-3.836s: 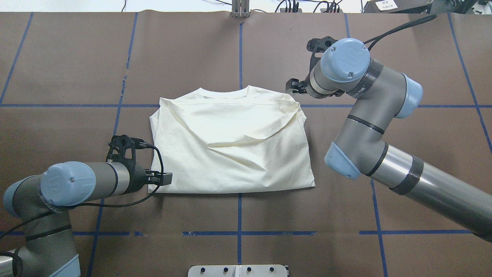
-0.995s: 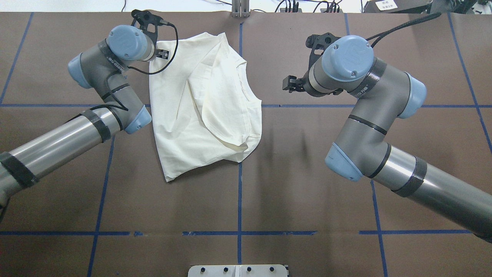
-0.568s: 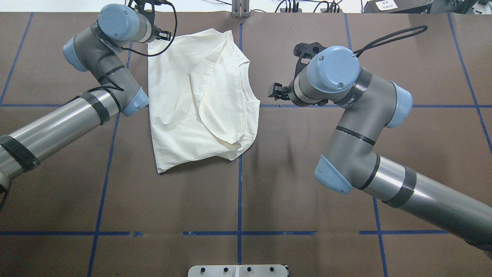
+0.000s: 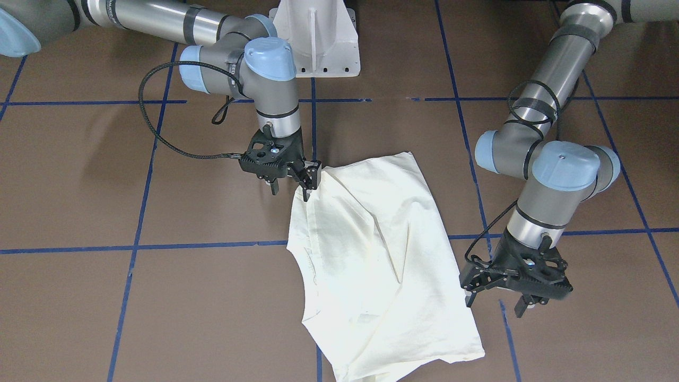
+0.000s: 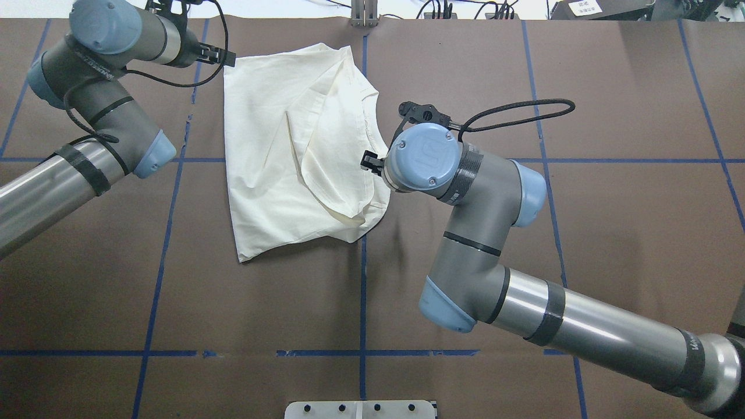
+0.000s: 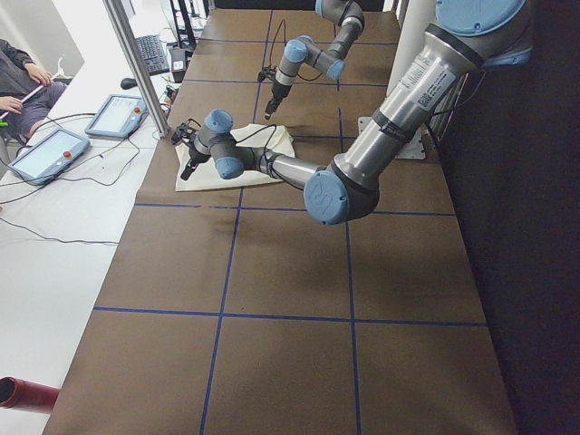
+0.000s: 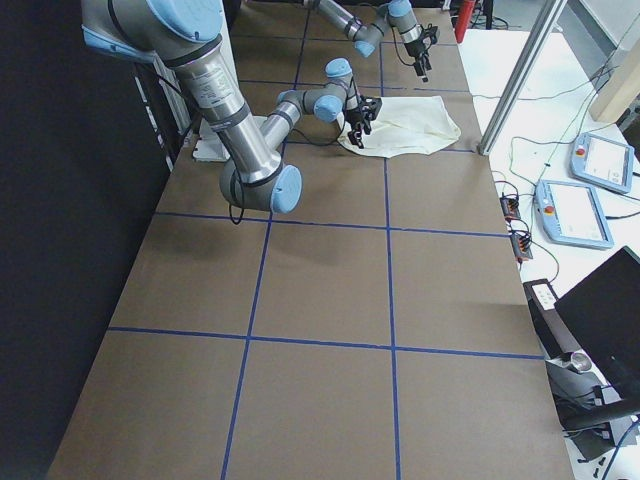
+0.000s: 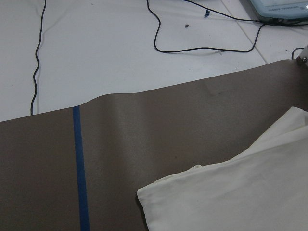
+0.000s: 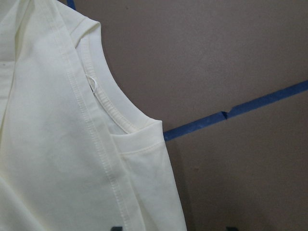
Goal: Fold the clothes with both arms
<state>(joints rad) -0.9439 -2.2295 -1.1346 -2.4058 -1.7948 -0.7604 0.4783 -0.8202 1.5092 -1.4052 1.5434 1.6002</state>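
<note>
The T-shirt lies part-folded, plain side up, left of centre on the far tabletop. Right claw, jaws apart, straddles its shoulder edge, likely to pinch it. The left claw, also apart, hovers beside the far-left corner.

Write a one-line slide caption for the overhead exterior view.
Cream T-shirt lies half-folded on the brown table; right gripper at its collar side, left gripper beside its far corner.
</note>
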